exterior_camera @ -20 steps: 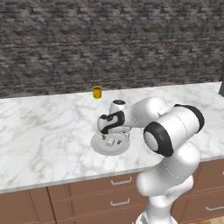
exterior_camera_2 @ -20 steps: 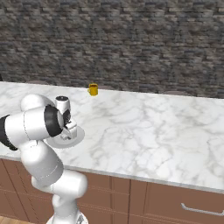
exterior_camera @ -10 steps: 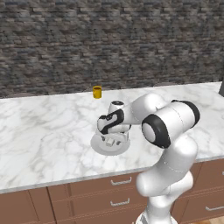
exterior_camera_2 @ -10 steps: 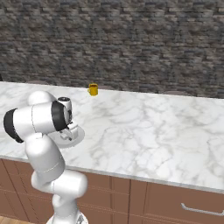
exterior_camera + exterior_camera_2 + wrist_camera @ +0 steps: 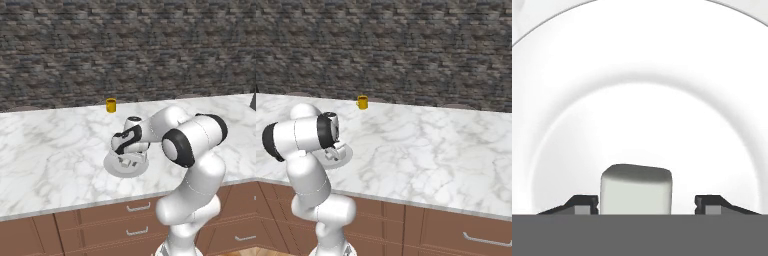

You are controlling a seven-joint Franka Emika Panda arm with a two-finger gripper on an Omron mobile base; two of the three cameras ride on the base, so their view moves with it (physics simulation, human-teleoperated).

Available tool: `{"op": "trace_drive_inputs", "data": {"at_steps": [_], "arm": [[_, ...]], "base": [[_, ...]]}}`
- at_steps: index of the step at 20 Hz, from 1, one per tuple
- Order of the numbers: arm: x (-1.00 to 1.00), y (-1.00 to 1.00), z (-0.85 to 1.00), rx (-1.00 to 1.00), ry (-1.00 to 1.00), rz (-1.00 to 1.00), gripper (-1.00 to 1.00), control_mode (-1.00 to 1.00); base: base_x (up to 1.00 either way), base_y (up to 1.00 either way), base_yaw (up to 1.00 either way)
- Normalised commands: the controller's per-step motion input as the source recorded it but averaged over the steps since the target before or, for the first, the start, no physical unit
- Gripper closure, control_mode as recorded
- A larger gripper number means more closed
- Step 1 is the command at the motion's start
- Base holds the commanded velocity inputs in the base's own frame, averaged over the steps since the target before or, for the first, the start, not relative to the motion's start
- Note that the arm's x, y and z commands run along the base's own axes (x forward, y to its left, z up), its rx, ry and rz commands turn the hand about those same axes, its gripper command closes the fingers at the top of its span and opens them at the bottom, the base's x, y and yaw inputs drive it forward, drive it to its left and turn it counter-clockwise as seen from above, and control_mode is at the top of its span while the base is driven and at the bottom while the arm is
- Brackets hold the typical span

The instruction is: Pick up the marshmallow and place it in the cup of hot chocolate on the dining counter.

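Note:
The marshmallow point(image 5: 636, 189), a small white block, lies on a round white plate point(image 5: 637, 90) and sits between my fingertips in the hand view. My gripper point(image 5: 646, 204) is down over the plate point(image 5: 112, 168), its jaws astride the block; the left tip is at its side and a small gap shows on the right, so it is open. The yellow cup of hot chocolate point(image 5: 111, 105) stands at the back of the dining counter point(image 5: 50, 145), well beyond the plate, and it is also seen as a yellow cup point(image 5: 362, 102) from the right base.
The plate point(image 5: 344, 156) lies near the counter's front edge point(image 5: 431, 200), with wood drawers below. A dark stone wall point(image 5: 125, 45) runs behind the counter. White marble stretches between the plate and the cup.
The hand has sunk lower onto the plate and the forearm has swung a little. The jaws have narrowed around the marshmallow.

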Motion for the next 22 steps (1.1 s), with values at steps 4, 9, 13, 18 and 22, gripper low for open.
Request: {"op": "trace_drive_inputs", "data": {"at_steps": [4,9,13,18,22], "arm": [[0.0,0.0,-0.05,0.0,0.0,0.0,1.0,-1.0],[-0.02,0.0,-0.04,0.0,0.0,0.0,1.0,-1.0],[-0.11,0.06,0.0,0.0,0.0,0.0,1.0,-1.0],[-0.45,-0.03,0.61,0.06,-0.26,0.15,1.0,-1.0],[-0.38,0.0,0.82,0.15,-0.19,0.23,1.0,-1.0]], "base": [[0.0,0.0,0.0],[0.0,0.0,0.0],[0.0,0.0,0.0],[0.0,0.0,0.0],[0.0,0.0,0.0]]}}
